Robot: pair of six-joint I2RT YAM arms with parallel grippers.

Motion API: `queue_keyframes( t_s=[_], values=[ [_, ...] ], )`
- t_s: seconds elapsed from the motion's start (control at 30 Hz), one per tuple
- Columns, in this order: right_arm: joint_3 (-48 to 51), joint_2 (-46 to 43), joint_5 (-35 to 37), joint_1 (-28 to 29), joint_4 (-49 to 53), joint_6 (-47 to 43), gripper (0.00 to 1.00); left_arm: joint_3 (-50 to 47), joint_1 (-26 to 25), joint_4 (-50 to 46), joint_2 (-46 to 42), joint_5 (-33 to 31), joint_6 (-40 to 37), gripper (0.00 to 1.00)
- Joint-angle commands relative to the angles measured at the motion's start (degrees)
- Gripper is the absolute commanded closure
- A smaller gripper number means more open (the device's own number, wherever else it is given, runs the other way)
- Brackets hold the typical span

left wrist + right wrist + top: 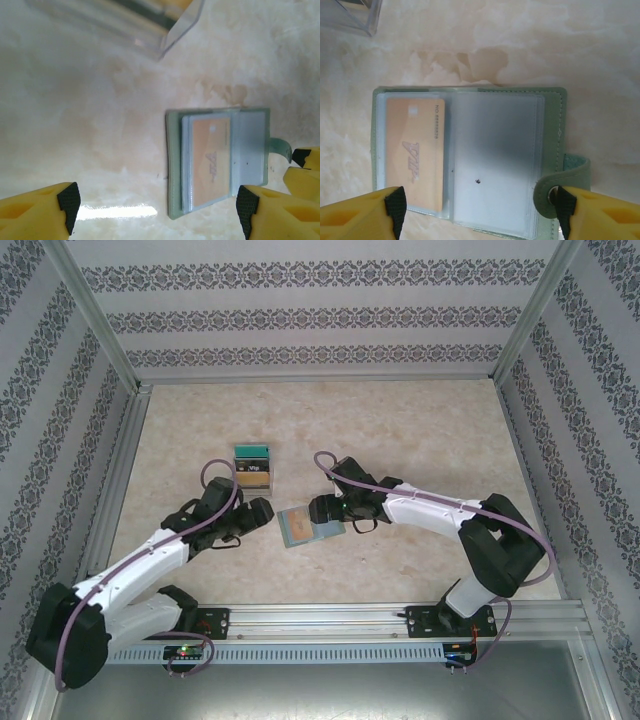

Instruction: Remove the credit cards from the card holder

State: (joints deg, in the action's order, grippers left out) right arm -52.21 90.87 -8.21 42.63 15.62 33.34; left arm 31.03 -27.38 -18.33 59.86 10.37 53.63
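Both claws were released, with nothing in them. The left claw (157,202) hung with its yellow fingers spread wide, one pad above a corner of the card holder (173,165). The right claw (480,205) straddled the same holder from the other side, one pad just beside the snap tab (570,172).

We found the card holder lying open and flat on the marbled table (420,430), between the two claws and near the middle of the workspace. One tan card (415,150) sat in the clear pocket away from the tab, and the empty pocket (495,150) lay beside it. Farther back stood a clear plastic box (252,468) showing teal and dark faces. We took these for cards, though we could not be sure.

We judged the tan card light, stiff and slick, sitting snug in a soft sleeve that would drag along with it. The holder itself looked limp and light. So one claw ought to pin its green cover while the other pinched the card by a thin edge and slid it out through the pocket's mouth. Which side of the pocket was open we could not tell.
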Motion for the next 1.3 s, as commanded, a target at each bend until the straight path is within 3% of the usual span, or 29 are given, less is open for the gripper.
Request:
queue_keyframes(
  t_s=[0.0, 0.13, 0.27, 0.63, 0.7, 1.27],
  values=[
    [1.4, 0.9, 0.4, 0.6, -0.2, -0.2, 0.23, -1.1, -0.7, 9.5, 2.0, 5.2, 8.3, 0.16],
    [2.3, 1.4, 1.2, 0.6, -0.4, -0.1, 0.27, -1.9, -1.7, 14.8, 6.0, 7.6, 9.7, 0.2],
    [3.3, 2.2, 2.4, 0.6, -0.1, -0.3, 0.44, -0.7, -2.8, 17.7, 10.2, 9.1, 10.3, 0.27],
    [4.8, 4.3, 4.5, 0.6, 0.1, -0.9, 0.69, 3.4, -5.2, 21.7, 18.6, 11.3, 10.5, 0.5],
    [4.8, 4.8, 4.2, 0.6, -0.1, -0.8, 0.77, 4.3, -5.5, 21.6, 19.9, 11.5, 10.4, 0.51],
    [4.5, 5.3, 3.9, 0.7, -0.5, -0.5, 0.76, 7.9, -5.6, 15.0, 25.9, 10.9, 9.0, 0.52]
  ],
)
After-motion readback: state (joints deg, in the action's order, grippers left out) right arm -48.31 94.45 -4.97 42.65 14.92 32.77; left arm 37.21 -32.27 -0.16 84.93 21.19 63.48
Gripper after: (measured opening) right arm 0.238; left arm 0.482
